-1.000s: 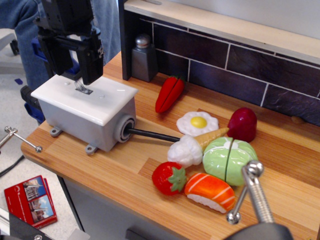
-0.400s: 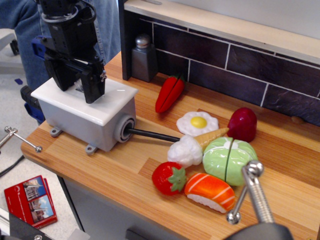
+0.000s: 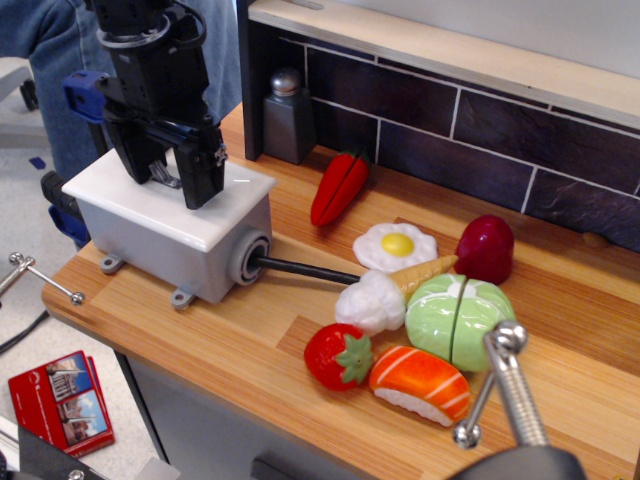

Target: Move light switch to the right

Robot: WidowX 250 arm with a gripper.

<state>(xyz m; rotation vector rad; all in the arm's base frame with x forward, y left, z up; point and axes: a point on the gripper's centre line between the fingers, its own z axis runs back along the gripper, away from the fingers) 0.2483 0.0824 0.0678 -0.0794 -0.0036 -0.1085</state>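
A grey box (image 3: pixel 165 250) with a white cover plate (image 3: pixel 240 190) stands at the left end of the wooden counter. The light switch (image 3: pixel 169 179), a small silvery lever, sticks out of the plate and is visible between my fingers. My black gripper (image 3: pixel 170 178) is down on the plate, its two fingers apart and straddling the lever. The right finger (image 3: pixel 203 172) reaches the plate's middle. Which way the lever leans I cannot tell.
A black rod (image 3: pixel 305 270) sticks out of the box's right side toward toy food: egg (image 3: pixel 396 245), ice cream cone (image 3: pixel 385 295), cabbage (image 3: pixel 458 318), strawberry (image 3: pixel 338 355), sushi (image 3: pixel 420 383), red pepper (image 3: pixel 340 187). A grey shaker (image 3: pixel 288 115) stands by the tiled back wall. A blue clamp (image 3: pixel 82 92) sits behind the box.
My gripper has stayed over the cover plate and sits slightly lower. The lever, plainly visible a second ago, is still visible between the fingers.
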